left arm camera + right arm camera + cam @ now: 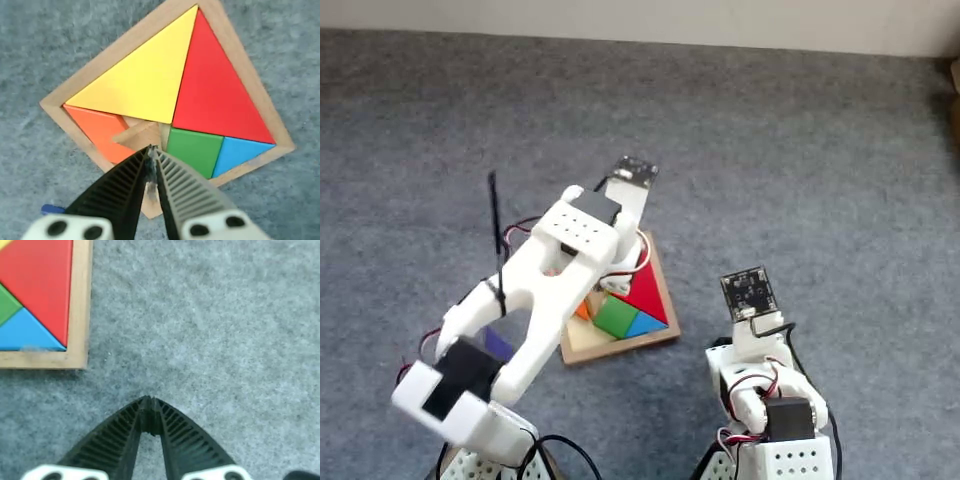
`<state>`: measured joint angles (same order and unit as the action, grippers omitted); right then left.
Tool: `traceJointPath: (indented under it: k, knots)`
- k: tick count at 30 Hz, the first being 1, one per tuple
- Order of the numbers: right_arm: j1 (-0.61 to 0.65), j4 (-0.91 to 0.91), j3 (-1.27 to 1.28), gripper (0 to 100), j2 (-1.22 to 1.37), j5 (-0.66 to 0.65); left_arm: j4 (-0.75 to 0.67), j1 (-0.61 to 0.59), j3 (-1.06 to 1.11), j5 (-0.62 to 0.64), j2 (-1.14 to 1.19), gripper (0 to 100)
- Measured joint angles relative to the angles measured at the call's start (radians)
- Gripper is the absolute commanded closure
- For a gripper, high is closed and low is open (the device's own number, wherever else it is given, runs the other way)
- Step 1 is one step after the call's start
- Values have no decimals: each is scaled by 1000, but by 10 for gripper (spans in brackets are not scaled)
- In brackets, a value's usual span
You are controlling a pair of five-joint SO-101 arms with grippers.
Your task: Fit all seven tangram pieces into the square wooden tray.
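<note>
While the left arm hung over the tray: looked like the filling step, part done. I counted five pieces seated and a patch of bare wood open.
Left gripper (150, 152): fingers pinched on a thin plain-wood triangle, tips right over the gap (142, 132), between the orange piece (100, 130) and the green square (195, 150).
Right gripper (150, 412): closed and empty, low over the carpet (225, 315), near the tray corner where the blue sat.
Tray (240, 65): flat on the carpet under the left arm's front end, with the right arm off to one side.
Seated: a big yellow triangle (145, 75) and a big red triangle (215, 95) edge to edge. The green square and a small blue triangle (240, 152) sat below the red. The orange was tucked in a corner.
Loose: a purple piece (498, 343) lay on the carpet down by the left arm's base, well apart from the tray.
Next move (my guess): the left fingers would need to set the plain triangle down in the gap, open, swing over to the purple, nip it by its edges and turn it to match the space left.
Materials: a pale wood tray with a raised rim. The pieces were thin, smooth and mostly painted, with sharp corners. The carpet was fuzzy grey, so a flat piece on it looked fiddly to pinch. Both grippers had ribbed black pads.
</note>
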<state>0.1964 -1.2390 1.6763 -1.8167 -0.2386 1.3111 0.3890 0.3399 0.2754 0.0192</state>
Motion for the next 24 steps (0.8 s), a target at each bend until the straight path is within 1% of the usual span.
traceJointPath:
  k: [5,9,12,15,19,24]
  knots:
    - [0,0,0,991,0,0,3,-17,0,-38,-25,986]
    - [0,0,0,991,0,0,3,-86,0,-48,43,987]
    - [0,0,0,991,0,0,0,-109,0,-48,117,989]
    - [0,0,0,991,0,0,-25,-101,0,-48,173,989]
    - [0,0,0,991,0,0,-29,-97,0,-48,178,990]
    - [0,0,0,991,0,0,5,-58,-12,-48,157,990]
